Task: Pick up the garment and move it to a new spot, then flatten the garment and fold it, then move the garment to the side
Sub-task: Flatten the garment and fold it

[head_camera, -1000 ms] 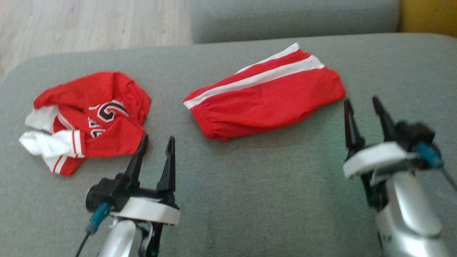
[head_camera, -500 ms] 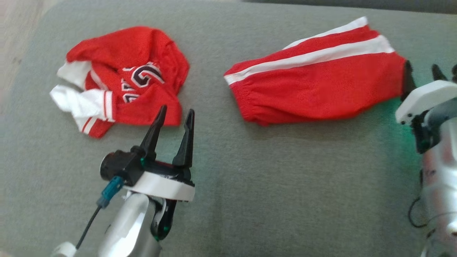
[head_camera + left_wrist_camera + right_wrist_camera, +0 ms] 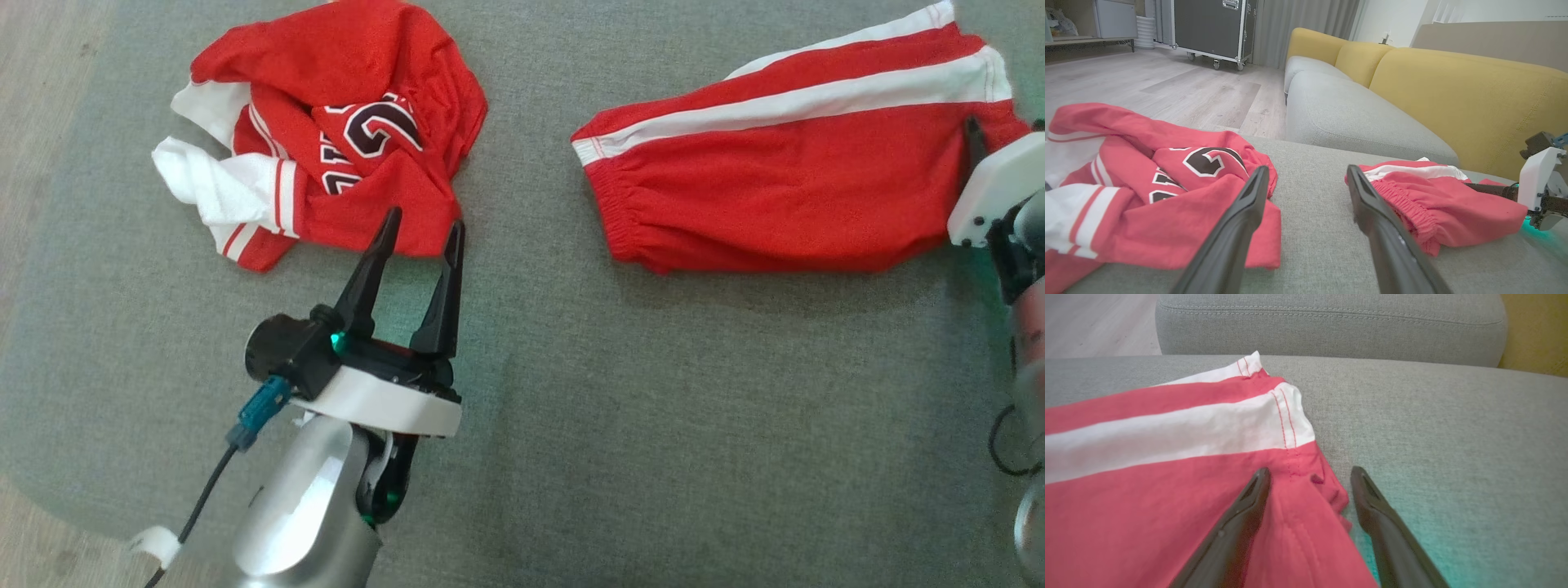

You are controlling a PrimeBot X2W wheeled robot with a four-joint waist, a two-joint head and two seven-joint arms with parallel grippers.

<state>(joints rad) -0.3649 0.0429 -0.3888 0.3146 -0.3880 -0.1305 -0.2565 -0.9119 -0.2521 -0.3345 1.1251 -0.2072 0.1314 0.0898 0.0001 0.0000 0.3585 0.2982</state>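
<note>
Two red garments lie on the grey cushion (image 3: 653,408). A crumpled red jersey (image 3: 326,65) with white trim and dark lettering sits at the left, also seen as the jersey (image 3: 1147,212). Red shorts (image 3: 775,188) with white side stripes lie flat at the right. My left gripper (image 3: 424,220) is open, its tips at the jersey's near edge; the left gripper (image 3: 1307,169) holds nothing. My right gripper (image 3: 1002,135) sits at the shorts' right end. The right gripper (image 3: 1310,471) is open, its jaws straddling the corner of the shorts (image 3: 1147,498).
Wooden floor (image 3: 33,82) runs past the cushion's left edge. A second grey cushion (image 3: 1331,326) lies beyond the shorts. A yellow sofa back (image 3: 1453,102) rises behind, and a black wheeled case (image 3: 1212,24) stands far across the room.
The head camera has tilted down, so the whole picture has shifted. The right gripper has crept onto the shorts' right corner. The left gripper's tips have edged up to the jersey's hem.
</note>
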